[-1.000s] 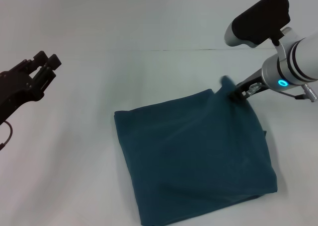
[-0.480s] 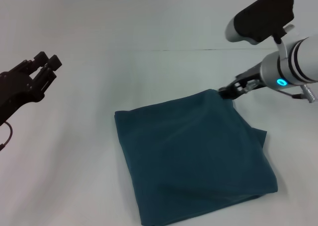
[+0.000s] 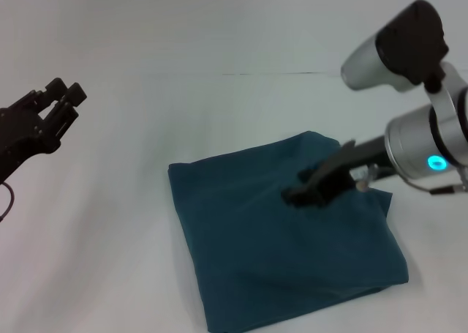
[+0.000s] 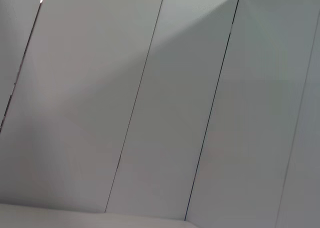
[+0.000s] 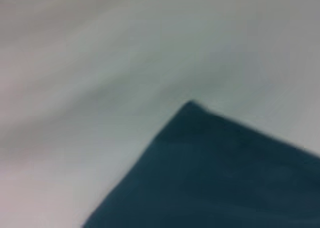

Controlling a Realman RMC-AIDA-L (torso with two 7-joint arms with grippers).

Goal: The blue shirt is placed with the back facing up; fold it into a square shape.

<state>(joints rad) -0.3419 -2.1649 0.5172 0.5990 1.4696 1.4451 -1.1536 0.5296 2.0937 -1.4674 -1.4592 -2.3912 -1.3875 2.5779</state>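
The dark teal-blue cotton shirt (image 3: 285, 234) lies on the white desk (image 3: 146, 121) already folded into a rough square; little seems left beyond tidying. The right pincer (image 3: 296, 196) hovers over its middle, holding nothing, fingers apart. The left pincer (image 3: 62, 99) waits well apart, fingers spread.
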